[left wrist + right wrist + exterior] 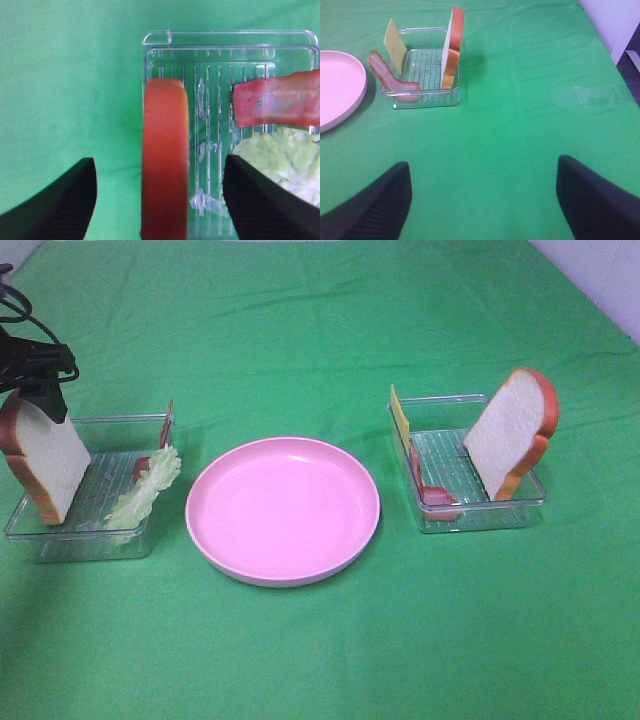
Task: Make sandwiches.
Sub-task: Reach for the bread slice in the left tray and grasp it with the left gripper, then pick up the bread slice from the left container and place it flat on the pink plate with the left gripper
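On the far left of the green cloth-covered table (320, 320), the black left gripper (45, 400) hangs over the left clear plastic rectangular tray (85, 540). Its fingers (60, 200) are spread wide on either side of a toy white bread slice with orange-brown crust (48, 465). In the left wrist view, cloth and tray show between each finger and the crust, so they are not pinching it. This left slice stands on edge at the left end of its tray, leaning slightly.

At the right end of that tray a pale green lettuce leaf (147, 488) is draped over the near right wall. A reddish-pink bacon strip (280, 102) lies just beyond it, propped against the right wall.

The round pink plate (283, 510) sits in the middle, between the two trays and apart from both.

In the right clear plastic tray (480, 518), a thin yellow cheese square (400, 420) leans on the left wall. A second bacon strip (437, 498) curls along the left wall down to the near corner. More white bread with orange-brown crust (508, 435) stands tilted at the right end. It is one slice.

The right gripper (482, 162) shows only in its own wrist view. Its fingers (590, 200) are spread wide over bare cloth, holding nothing, well apart from the right tray on its near right side.
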